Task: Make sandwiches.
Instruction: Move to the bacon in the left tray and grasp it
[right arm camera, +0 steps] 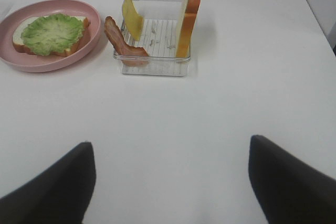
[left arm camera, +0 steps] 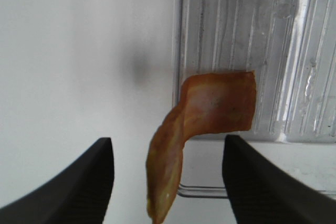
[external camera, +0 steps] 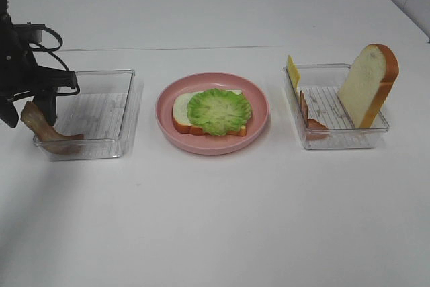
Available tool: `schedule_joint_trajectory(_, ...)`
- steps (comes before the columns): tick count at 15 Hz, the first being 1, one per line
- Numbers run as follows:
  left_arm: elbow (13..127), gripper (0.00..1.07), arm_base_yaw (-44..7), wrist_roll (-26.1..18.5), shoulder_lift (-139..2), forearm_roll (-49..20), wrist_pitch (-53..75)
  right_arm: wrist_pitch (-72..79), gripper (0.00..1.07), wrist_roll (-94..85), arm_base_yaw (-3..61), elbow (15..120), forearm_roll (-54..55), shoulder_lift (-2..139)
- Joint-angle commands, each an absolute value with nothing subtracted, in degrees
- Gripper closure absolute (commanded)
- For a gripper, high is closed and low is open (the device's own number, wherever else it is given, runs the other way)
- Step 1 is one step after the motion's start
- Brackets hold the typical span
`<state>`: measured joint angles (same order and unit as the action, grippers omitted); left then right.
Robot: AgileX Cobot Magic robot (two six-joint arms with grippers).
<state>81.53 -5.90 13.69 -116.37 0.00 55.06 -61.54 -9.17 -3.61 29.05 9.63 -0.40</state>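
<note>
- At the far left edge of the high view: black left arm, trailing looped cables, angled steeply downward.
- At its tip: left gripper, pointing down, jaws standing apart.
- In the left wrist view: two dark fingers spread wide, neither one pressing on anything.
- Out of sight from above: right gripper, raised and looking forward.
- In the right wrist view: two dark fingers splayed fully apart.

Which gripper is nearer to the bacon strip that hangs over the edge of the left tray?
Left. The left gripper straddles the bacon strip, jaws open. The right gripper is far off, back from the right tray.
</note>
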Motion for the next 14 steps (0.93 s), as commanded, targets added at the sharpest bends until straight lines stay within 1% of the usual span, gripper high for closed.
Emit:
schedule_joint_trajectory(1,81.2,0.64,-5.8,14.1,-116.3,-0.4,54.3,-61.1,0.31,-9.5,-4.0,29.0,9.6,-1.1)
schedule_joint_trajectory(2,81.2,0.72,-5.8,14.1,-116.3,-0.4,54.0,-61.1,0.31,-9.5,-4.0,29.0,9.6,-1.1)
schedule_joint_trajectory(3,81.2,0.77,-5.8,14.1,-116.3,-0.4,53.9,-61.1,0.31,-9.5,-4.0,29.0,9.6,-1.1)
schedule_joint_trajectory(5,81.2,0.94,-5.8,14.1,-116.3,-0.4,53.4,-61.1,0.31,-9.5,-4.0,29.0,9.6,-1.1)
schedule_joint_trajectory(7,81.2,1.07,-5.8,14.1,-116.3,-0.3,53.1,-61.1,0.31,-9.5,-4.0,29.0,9.6,-1.1)
schedule_joint_trajectory(13,81.9,1.07,-5.8,13.6,-114.7,-2.1,53.2,-61.1,0.31,-9.5,-4.0,29.0,9.6,-1.1)
schedule_joint_trajectory(14,83.5,1.07,-5.8,11.9,-113.7,-4.4,54.0,-61.1,0.31,-9.5,-4.0,29.0,9.6,-1.1)
